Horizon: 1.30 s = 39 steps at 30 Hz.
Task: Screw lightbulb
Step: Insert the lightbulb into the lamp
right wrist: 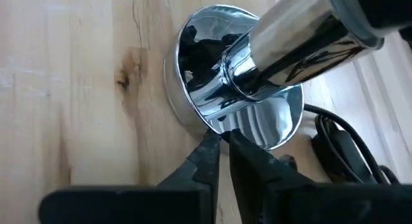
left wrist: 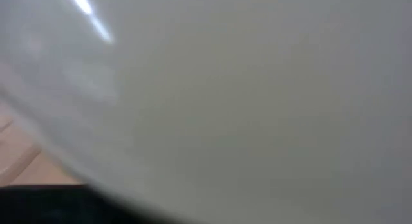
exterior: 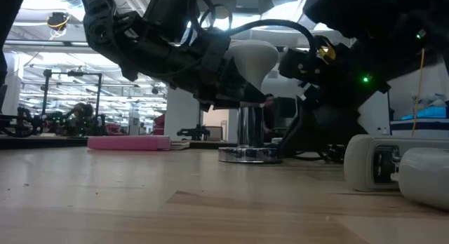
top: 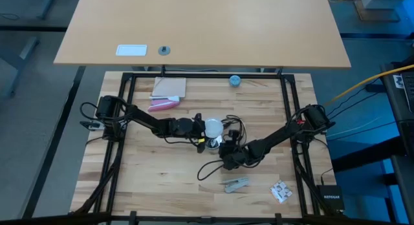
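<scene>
Your left gripper (top: 199,128) grasps the bulb (top: 212,127) above the chrome lamp base (right wrist: 241,114). Your right gripper (right wrist: 224,141) is shut on that base's rim.

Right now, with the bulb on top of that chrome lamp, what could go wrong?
1. The left gripper holds the lightbulb from the side above the chrome lamp stem; a tilted bulb could cross-thread.
2. The right gripper is shut at the round chrome base, and its tips may slip off the shiny metal, letting the lamp turn.
3. The black cord lies close by and might snag.
</scene>
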Motion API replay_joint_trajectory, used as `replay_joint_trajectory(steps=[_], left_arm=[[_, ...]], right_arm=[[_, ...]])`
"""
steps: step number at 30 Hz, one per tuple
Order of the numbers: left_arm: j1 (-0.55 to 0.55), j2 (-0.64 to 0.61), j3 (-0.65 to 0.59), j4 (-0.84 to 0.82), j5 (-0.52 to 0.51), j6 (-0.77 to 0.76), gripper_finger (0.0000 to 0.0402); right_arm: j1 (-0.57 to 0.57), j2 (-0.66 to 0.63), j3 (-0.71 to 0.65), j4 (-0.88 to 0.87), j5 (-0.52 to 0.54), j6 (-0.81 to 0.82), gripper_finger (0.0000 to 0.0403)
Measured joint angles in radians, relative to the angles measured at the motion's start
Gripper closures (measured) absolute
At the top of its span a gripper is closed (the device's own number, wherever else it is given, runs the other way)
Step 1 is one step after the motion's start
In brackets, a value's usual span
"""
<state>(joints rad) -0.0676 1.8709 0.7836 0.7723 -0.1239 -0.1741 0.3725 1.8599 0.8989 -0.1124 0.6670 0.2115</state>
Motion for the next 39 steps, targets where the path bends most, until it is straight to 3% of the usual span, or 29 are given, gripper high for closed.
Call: replay_joint_trajectory(steps=[10,18,28,39], left_arm=[[-0.021,-0.001,0.002,0.002,0.045,-0.025,0.0251],[-0.032,-0.001,0.001,-0.001,0.025,-0.024,0.0251],[0.008,0.001,-0.001,0.027,0.009,-0.026,0.0251],[0.043,0.002,-0.001,0.052,0.005,-0.028,0.0251]], right_arm=[[-0.044,0.003,-0.002,-0.023,0.145,-0.008,0.0375],[-0.079,-0.011,-0.003,-0.031,0.131,-0.073,0.0375],[0.020,-0.152,-0.002,-0.100,0.052,-0.086,0.0375],[0.071,-0.161,-0.001,0.003,0.030,-0.113,0.0375]])
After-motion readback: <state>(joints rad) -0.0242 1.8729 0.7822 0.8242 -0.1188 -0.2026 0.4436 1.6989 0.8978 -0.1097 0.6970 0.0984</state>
